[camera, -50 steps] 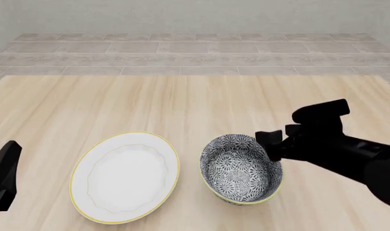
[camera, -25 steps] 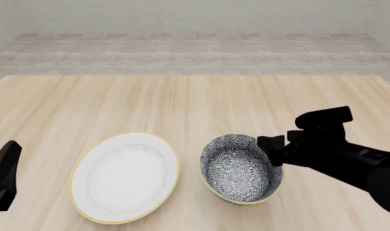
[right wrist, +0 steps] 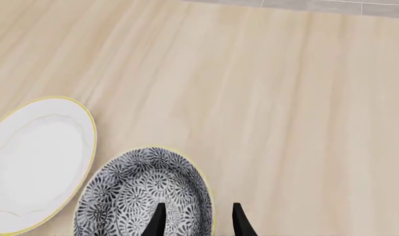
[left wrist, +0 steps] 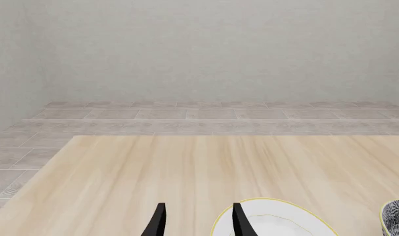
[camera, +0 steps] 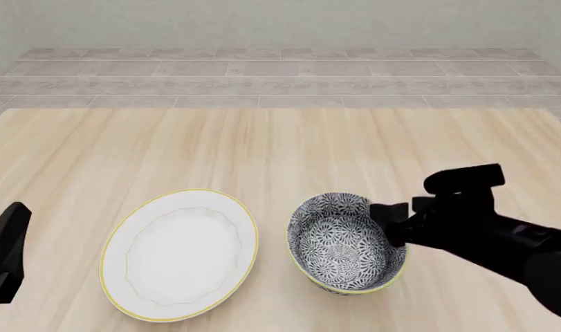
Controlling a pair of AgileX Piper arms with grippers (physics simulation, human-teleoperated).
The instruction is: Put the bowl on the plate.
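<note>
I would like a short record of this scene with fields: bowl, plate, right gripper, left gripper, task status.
bowl: on the table, right of the plate
plate: bare, beside the bowl
right gripper: open, fingers straddling the bowl's right rim
left gripper: open, near the plate's edge, holding nothing
task status: bowl not yet on plate

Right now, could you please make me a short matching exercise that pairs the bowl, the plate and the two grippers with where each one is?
Things:
1. bowl
2. plate
3. left gripper
4. right gripper

Places:
A. fingers astride the bowl's right rim
B. at the table's near left edge, beside the plate
C. on the table, right of the plate
D. flat on the table, left of the bowl

Pairs: 1-C, 2-D, 3-B, 4-A
</note>
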